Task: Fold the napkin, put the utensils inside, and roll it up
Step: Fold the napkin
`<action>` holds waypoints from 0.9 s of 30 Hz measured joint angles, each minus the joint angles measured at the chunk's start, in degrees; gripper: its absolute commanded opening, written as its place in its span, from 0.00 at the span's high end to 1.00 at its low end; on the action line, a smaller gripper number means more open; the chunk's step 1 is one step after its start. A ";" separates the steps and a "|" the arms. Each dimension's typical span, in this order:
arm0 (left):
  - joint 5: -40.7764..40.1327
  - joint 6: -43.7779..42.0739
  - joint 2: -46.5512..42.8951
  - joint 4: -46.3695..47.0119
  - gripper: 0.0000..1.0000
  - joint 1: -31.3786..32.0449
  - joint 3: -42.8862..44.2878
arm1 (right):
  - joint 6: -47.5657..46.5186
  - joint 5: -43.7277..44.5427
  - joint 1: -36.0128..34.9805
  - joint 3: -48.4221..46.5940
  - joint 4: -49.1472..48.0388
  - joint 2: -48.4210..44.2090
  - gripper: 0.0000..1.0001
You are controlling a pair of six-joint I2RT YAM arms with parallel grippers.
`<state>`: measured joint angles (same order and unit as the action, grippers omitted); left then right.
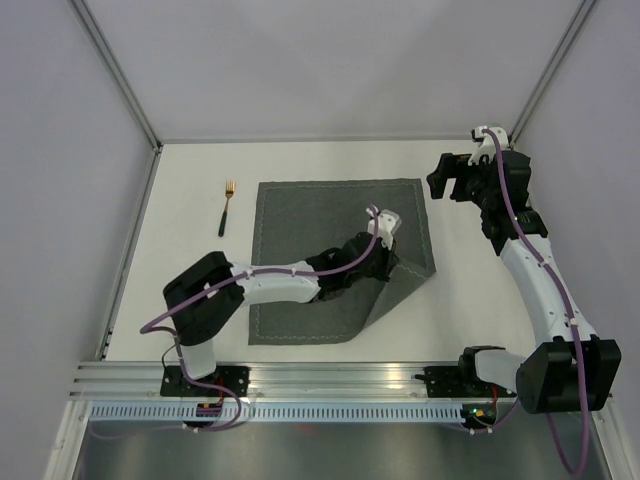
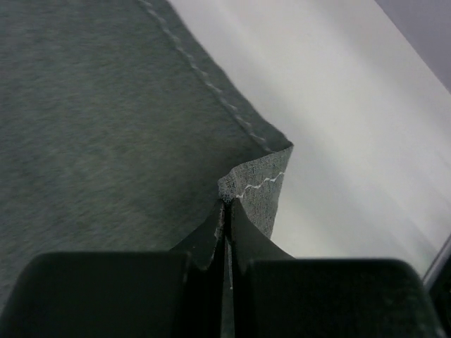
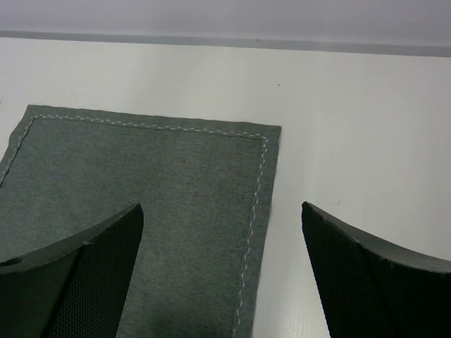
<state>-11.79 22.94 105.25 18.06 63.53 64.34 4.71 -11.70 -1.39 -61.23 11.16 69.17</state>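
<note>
On the bench (image 1: 200,300), the spread napkin (image 1: 320,225) is pinched at its raised near-right corner by the closed left claw (image 2: 225,211), apparently to begin folding; the right claw (image 1: 447,186) is held wide open, empty.

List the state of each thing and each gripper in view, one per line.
napkin: spread on the table, near right corner lifted, not yet folded over.
fork: lying flat on the table left of the napkin, apart from it, untouched.
left gripper: shut, pinching the napkin's lifted corner.
right gripper: open, holding nothing, hanging over the napkin's far right corner.
</note>
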 measured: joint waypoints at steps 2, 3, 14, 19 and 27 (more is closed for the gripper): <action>-0.35 1.01 -2.01 -1.40 0.98 -2.71 -1.05 | 0.00 -0.22 -0.02 0.00 -0.02 0.02 0.02; -0.52 1.49 -2.86 -2.19 0.98 -4.28 -1.22 | 0.00 -0.28 -0.02 0.00 0.00 0.00 0.02; -1.55 3.67 -6.80 -9.22 0.98 -21.03 -1.25 | 0.04 -0.70 -0.02 0.00 0.00 0.02 0.02; -1.07 3.65 -6.84 -12.00 0.98 -26.95 -1.25 | 0.11 -1.33 -0.02 0.00 0.00 0.07 0.02; 1.62 3.63 -7.10 -14.53 0.98 -35.47 0.00 | 0.26 -2.19 -0.02 0.00 0.02 0.33 0.02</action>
<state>-10.17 26.57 98.15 3.53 28.05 64.34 4.97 -13.89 -1.41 -61.23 11.18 69.49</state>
